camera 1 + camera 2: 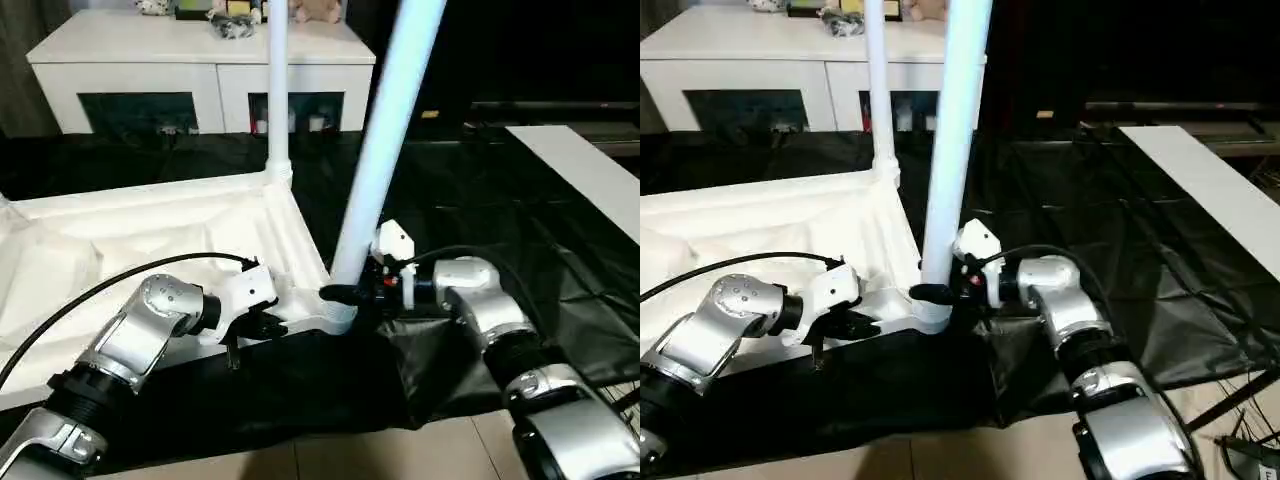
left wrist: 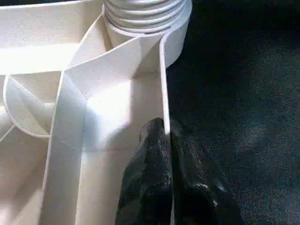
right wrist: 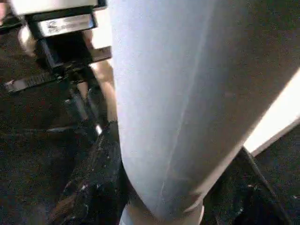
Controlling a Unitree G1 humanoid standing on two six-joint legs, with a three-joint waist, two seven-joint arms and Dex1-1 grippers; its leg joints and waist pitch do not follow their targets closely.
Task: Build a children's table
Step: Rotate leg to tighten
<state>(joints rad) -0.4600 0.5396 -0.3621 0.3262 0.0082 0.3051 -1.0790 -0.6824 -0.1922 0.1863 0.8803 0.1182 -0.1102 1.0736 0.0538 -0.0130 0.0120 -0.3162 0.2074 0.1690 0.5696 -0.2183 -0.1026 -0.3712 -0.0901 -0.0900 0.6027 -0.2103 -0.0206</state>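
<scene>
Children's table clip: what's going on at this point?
The tabletop lies upside down on black sheeting. One leg already stands in the far corner socket. The right gripper is closed around the base of a second leg at the near corner socket, while the left gripper pinches the tabletop's rim beside it.

Near corner: the right gripper [image 1: 345,293] clamps the leaning leg [image 1: 385,140] at its base; the corner socket [image 1: 338,312] is blocked.
Near rim: the left gripper [image 1: 262,322] pinches the tabletop [image 1: 150,225] wall, fingers [image 2: 159,178] closed.
Far corner: an upright leg [image 1: 277,90] stands in the way.
Right side: the black sheet [image 1: 480,200] lies open, passable.
Behind: a white cabinet [image 1: 150,70] bounds the area.
</scene>
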